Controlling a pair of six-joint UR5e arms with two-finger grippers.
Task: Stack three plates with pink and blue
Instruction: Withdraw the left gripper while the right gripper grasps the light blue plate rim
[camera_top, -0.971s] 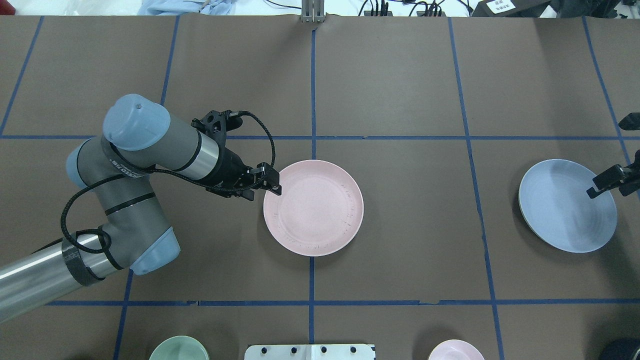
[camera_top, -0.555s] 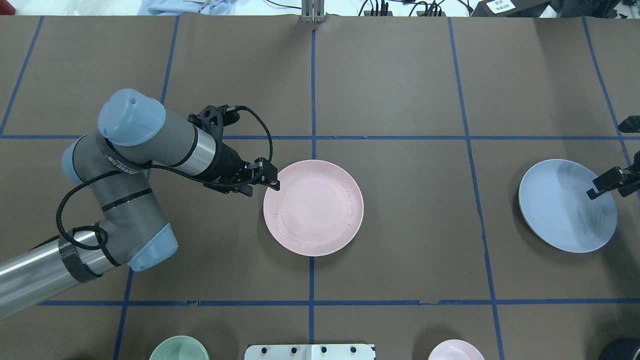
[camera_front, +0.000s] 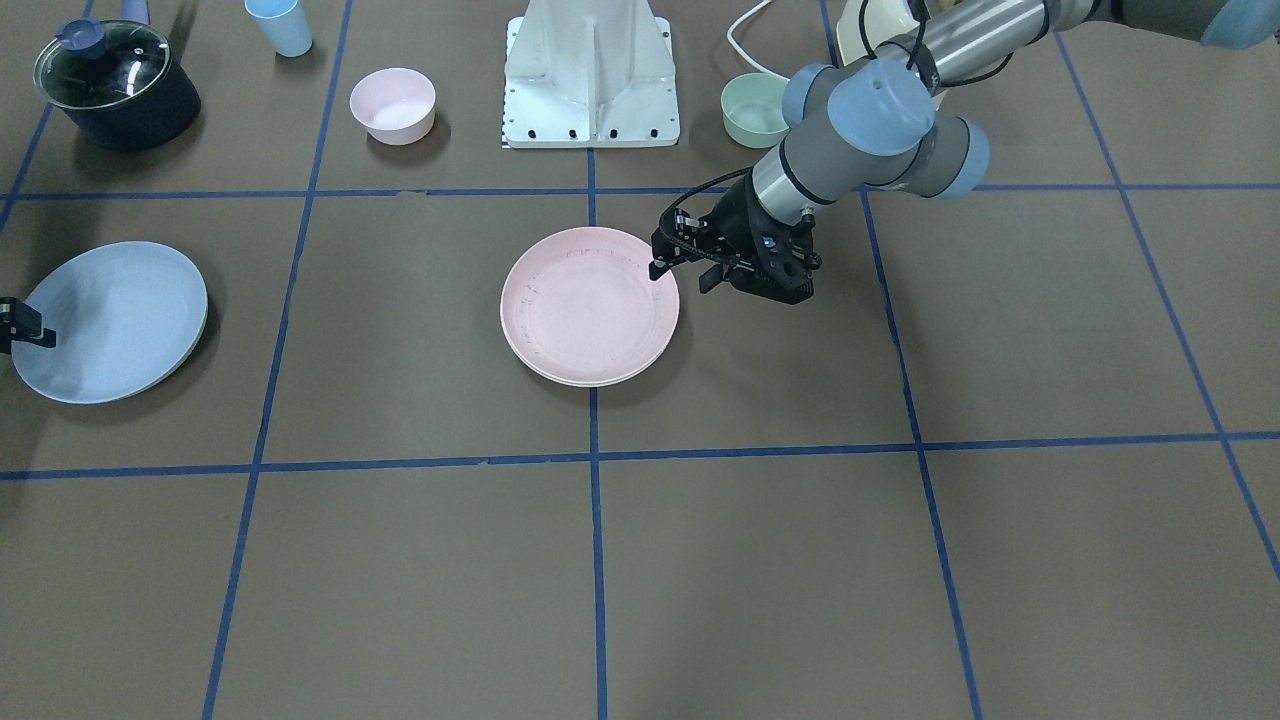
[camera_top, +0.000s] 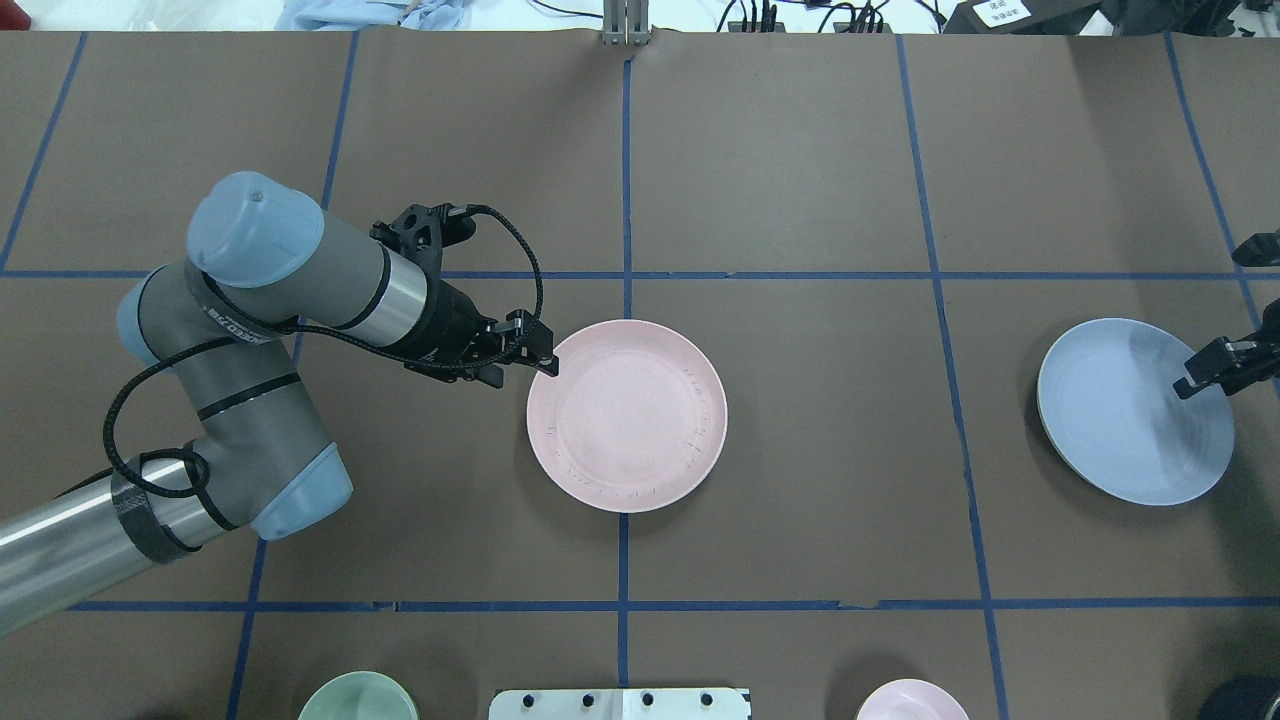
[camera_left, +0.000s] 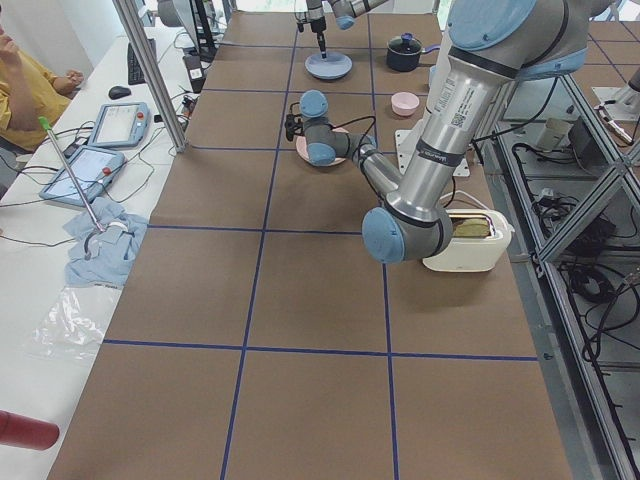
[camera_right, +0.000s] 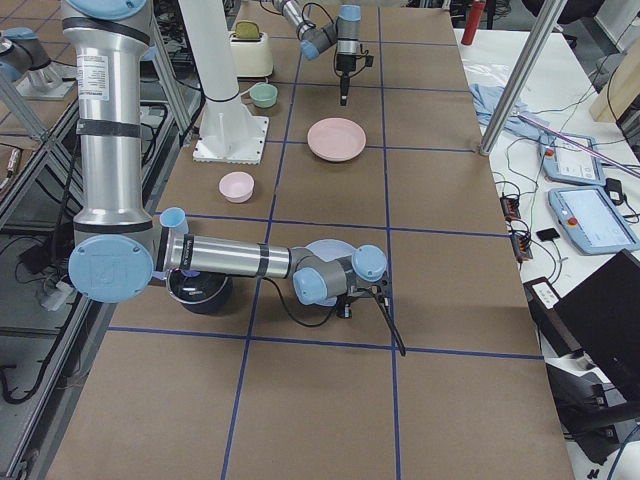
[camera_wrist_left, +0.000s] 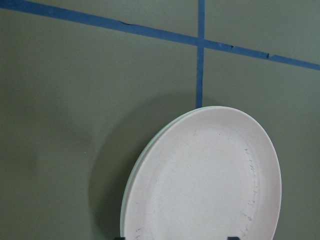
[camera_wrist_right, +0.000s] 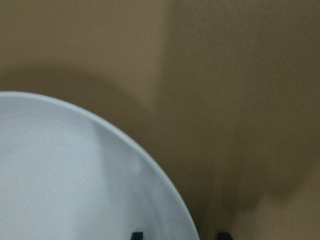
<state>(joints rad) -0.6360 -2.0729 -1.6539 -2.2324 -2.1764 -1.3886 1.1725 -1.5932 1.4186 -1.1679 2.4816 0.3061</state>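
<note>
Since a second ago the left gripper (camera_top: 522, 368) has risen a little beside the pink plate (camera_top: 628, 415). The right gripper (camera_top: 1192, 380) has shifted only slightly and neither plate has moved. The left claw is spread wide and holds nothing. Its fingertips (camera_wrist_left: 231, 237) stand well apart in the wrist view, just beside the pink plate's rim. That plate lies at the table's middle on the cream-white plate (camera_wrist_left: 125, 200), whose edge peeks out beneath. The right claw is also apart, one tip over the blue plate (camera_top: 1125, 415) and one outside its rim; whether either touches cannot be told. The blue plate sits near the table's right end. The table (camera_top: 800, 150) is covered in brown and gridded with blue tape (camera_top: 780, 275). Along the robot's edge stand a white mount (camera_front: 592, 75), a green bowl (camera_front: 752, 110), a pink bowl (camera_front: 392, 105) and a cream toaster (camera_left: 465, 240), with a lidded dark pot (camera_front: 115, 85) and a blue cup (camera_front: 280, 25) at the right corner. A person in yellow (camera_left: 25, 85) sits at a side desk.
</note>
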